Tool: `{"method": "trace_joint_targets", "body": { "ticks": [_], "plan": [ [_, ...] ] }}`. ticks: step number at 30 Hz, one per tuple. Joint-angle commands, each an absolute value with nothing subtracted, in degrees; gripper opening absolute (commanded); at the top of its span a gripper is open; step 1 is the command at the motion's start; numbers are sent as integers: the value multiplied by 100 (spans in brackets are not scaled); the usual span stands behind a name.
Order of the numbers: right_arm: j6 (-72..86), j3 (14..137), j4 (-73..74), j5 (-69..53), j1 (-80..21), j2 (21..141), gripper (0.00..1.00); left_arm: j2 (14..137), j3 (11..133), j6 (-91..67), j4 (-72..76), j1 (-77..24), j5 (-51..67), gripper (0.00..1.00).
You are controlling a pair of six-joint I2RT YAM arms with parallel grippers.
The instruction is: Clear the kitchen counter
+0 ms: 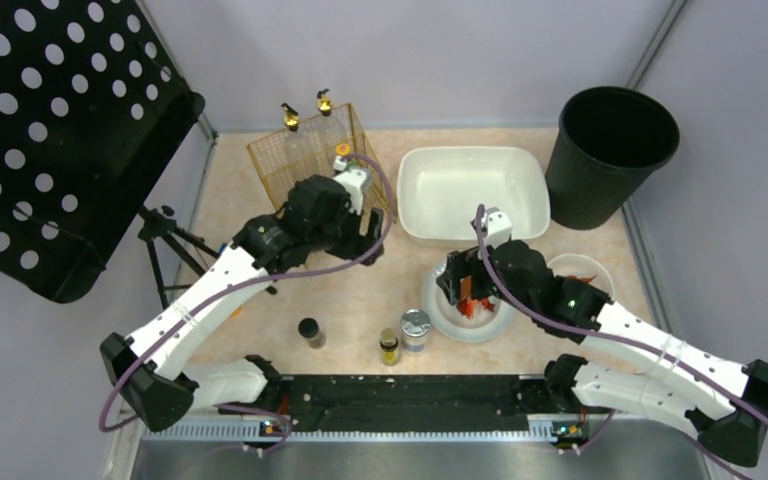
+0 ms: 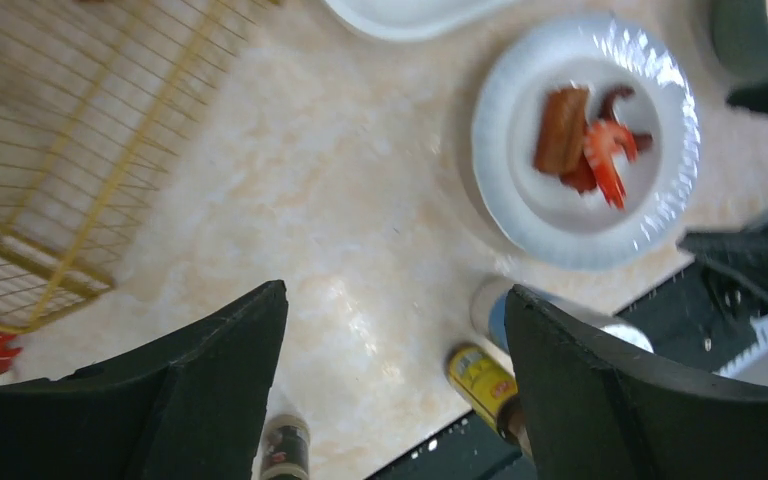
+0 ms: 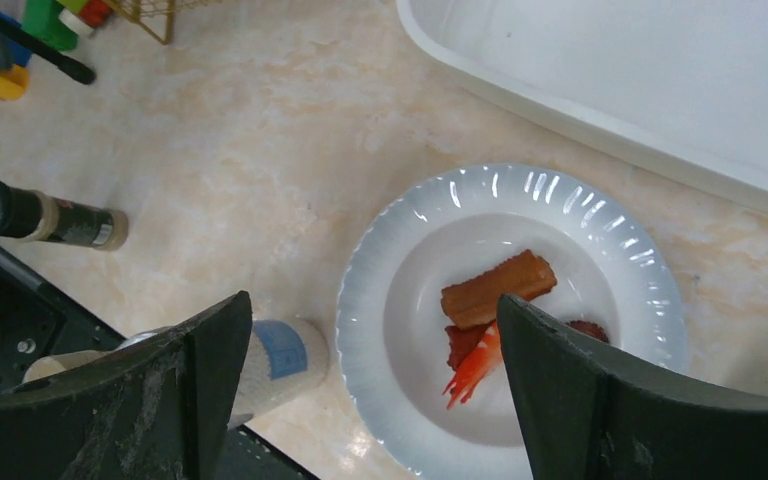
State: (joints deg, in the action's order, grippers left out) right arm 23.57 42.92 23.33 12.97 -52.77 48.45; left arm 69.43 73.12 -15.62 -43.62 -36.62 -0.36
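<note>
The kitchen counter (image 1: 360, 290) is pale beige marble; it also shows in the left wrist view (image 2: 340, 180) and the right wrist view (image 3: 260, 130). On it sit a white plate (image 1: 470, 333) with a brown roll (image 3: 500, 288) and a red shrimp (image 3: 475, 365), a silver-lidded can (image 1: 415, 328), a yellow-label bottle (image 1: 389, 347) and a dark-capped jar (image 1: 311, 332). My left gripper (image 1: 372, 232) is open and empty above bare counter beside the wire basket (image 1: 310, 155). My right gripper (image 1: 463, 285) is open and empty well above the plate (image 3: 560, 195).
A white tub (image 1: 475, 195) stands behind the plate and a black bin (image 1: 615, 150) at the back right. A small bowl (image 1: 585, 270) sits right of the plate. A black perforated panel on a tripod (image 1: 165, 235) stands at the left. Grey walls surround the counter.
</note>
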Motion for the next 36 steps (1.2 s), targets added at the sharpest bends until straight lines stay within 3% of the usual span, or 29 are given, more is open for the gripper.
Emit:
{"method": "trace_joint_targets", "body": {
  "ticks": [1,4,5,6,23,36],
  "plan": [
    [2352,4545,2812,1907,-5297,4721,92,6669,6936,-1788,-4011,-4356,191,86],
    [2511,4533,2930,1925,-5152,4788,92,6774,6841,-1730,-3903,-4806,283,91],
    [2575,4515,2951,1926,-5085,4801,92,6824,6844,-1701,-3888,-4946,278,98],
    [2627,4490,2968,1908,-5000,4818,92,6876,6861,-1658,-3885,-5105,262,99],
    [3129,4159,2820,2022,-4635,4881,93,7805,7216,-1801,-4257,-6573,-423,99],
    [3166,4079,2790,2009,-4634,4777,93,8636,7668,-2051,-4862,-7103,-815,99]
  ]
}}
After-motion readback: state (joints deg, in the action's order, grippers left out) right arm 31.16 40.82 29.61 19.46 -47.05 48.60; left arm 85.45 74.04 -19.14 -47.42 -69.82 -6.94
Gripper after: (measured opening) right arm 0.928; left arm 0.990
